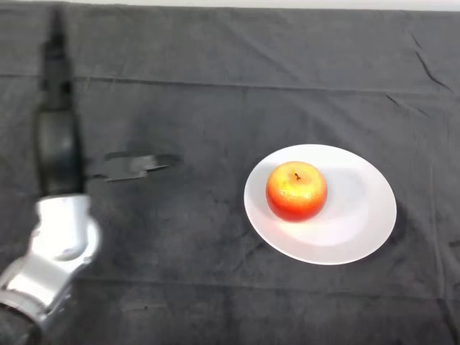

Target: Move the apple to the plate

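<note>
Left arm (pixel 54 251) enters lower left, silver-grey forearm rising to the black hand (pixel 57 136), which extends straight over the dark cloth (pixel 215 86), holding nothing, fingers relaxed. Well apart to the right: white plate (pixel 359 223). Apple (pixel 296 190) sits upright on plate's left half, stem up

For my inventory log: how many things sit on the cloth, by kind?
Apple: 1, resting on the plate
White plate: 1
Total: 2
</note>
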{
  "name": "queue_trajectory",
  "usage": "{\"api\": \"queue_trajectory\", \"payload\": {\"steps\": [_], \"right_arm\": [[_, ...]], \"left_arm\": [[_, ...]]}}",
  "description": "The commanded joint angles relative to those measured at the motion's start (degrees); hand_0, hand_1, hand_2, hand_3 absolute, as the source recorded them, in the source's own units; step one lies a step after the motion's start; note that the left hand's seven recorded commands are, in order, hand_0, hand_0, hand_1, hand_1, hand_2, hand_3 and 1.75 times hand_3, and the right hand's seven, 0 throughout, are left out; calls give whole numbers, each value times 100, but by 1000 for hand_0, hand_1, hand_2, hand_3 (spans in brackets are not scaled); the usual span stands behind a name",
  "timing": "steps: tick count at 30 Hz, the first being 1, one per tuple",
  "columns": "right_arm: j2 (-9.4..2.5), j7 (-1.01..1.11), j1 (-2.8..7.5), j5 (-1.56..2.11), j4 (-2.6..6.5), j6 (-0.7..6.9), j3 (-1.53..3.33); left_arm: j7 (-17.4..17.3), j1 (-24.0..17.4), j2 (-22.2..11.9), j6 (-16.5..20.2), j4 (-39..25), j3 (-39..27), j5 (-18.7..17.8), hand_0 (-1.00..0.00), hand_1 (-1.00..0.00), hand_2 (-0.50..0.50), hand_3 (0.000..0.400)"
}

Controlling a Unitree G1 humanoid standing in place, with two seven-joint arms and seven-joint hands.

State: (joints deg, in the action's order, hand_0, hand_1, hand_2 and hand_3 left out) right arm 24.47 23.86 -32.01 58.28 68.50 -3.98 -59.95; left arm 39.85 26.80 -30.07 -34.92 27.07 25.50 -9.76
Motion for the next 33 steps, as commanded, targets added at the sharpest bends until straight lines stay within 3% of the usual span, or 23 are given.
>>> {"api": "queue_trajectory", "payload": {"steps": [1,10,24,33], "right_arm": [[-9,24,33,68,-90,-22,-73],[-15,14,37,65,-106,-19,-70],[-20,5,41,64,-120,-15,-68],[-22,1,42,64,-125,-14,-68]], "left_arm": [[146,-237,-335,-199,-335,-311,-15,0,0,0,0],[371,-836,-489,-417,-243,-1360,-200,0,0,0,0],[589,-1087,-325,-497,175,-2475,-216,0,0,0,0],[767,-1051,-69,-375,162,-2792,88,0,0,0,0]]}}
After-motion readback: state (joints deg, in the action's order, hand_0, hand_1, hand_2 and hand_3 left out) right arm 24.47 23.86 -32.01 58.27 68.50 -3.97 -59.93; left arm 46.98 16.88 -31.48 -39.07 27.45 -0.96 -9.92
